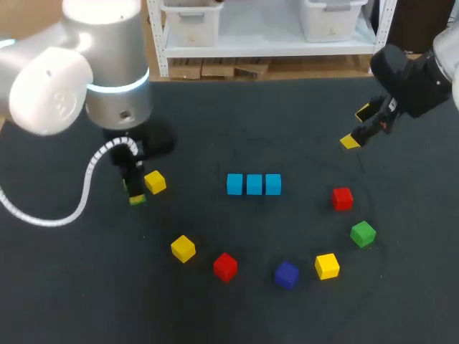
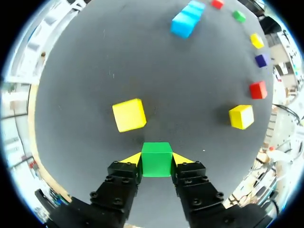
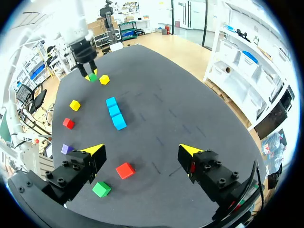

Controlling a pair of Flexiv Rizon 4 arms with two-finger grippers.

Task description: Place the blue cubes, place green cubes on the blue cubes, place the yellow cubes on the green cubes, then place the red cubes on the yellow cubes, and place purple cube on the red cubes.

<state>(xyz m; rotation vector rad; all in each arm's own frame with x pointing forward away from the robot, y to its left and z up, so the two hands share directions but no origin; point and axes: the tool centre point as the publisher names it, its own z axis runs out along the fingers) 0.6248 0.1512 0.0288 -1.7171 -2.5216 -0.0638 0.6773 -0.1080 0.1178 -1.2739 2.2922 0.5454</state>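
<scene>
My left gripper (image 2: 156, 162) is shut on a green cube (image 2: 156, 154), low over the table at the left (image 1: 136, 198). A yellow cube (image 2: 129, 114) lies just to the right of it. Three blue cubes (image 1: 254, 184) stand in a row, nearly touching, at the table's middle. My right gripper (image 1: 358, 127) hangs open and empty above the right rear of the table. Under and ahead of it lie a red cube (image 3: 125, 170) and a second green cube (image 3: 101, 189). A purple cube (image 1: 286, 274) sits near the front.
Loose cubes form an arc in front of the blue row: yellow (image 1: 183, 249), red (image 1: 225, 266), purple, yellow (image 1: 327, 266), green (image 1: 363, 233), red (image 1: 342, 198). The dark table (image 1: 237, 115) is bare behind the blue row.
</scene>
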